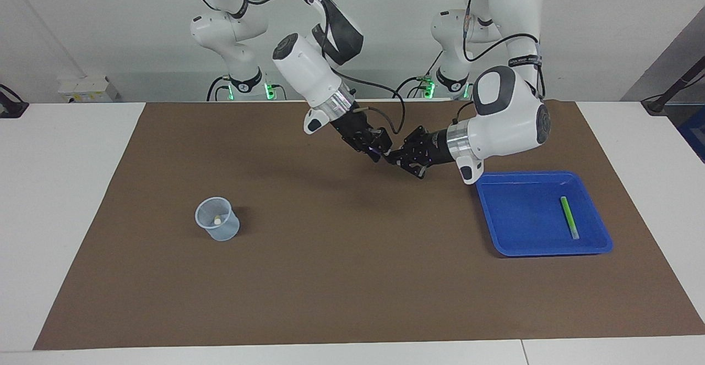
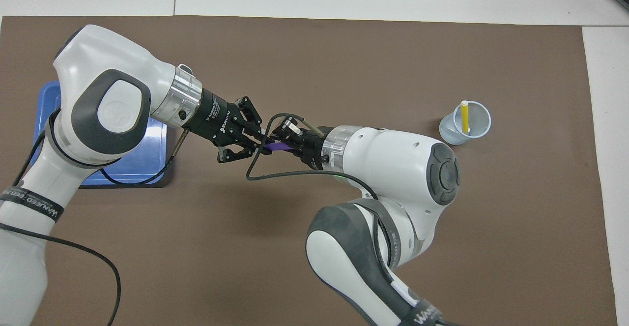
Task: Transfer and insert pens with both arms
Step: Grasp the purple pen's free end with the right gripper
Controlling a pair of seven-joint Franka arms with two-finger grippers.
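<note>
The purple pen (image 2: 276, 146) hangs in the air over the middle of the mat, held by the left gripper alone. My left gripper (image 2: 265, 144) (image 1: 397, 158) grips one end. My right gripper (image 2: 284, 140) (image 1: 380, 150) is closing on the other end, tip to tip with the left. The yellow pen (image 2: 464, 117) stands in the clear cup (image 2: 479, 124) (image 1: 217, 219) toward the right arm's end. The green pen (image 1: 569, 217) lies in the blue tray (image 1: 523, 216) toward the left arm's end; in the overhead view the left arm hides it.
A brown mat (image 1: 341, 277) covers the table, with white table margin around it. The tray shows partly under the left arm in the overhead view (image 2: 142, 159). A black cable (image 2: 275, 173) loops below the right gripper.
</note>
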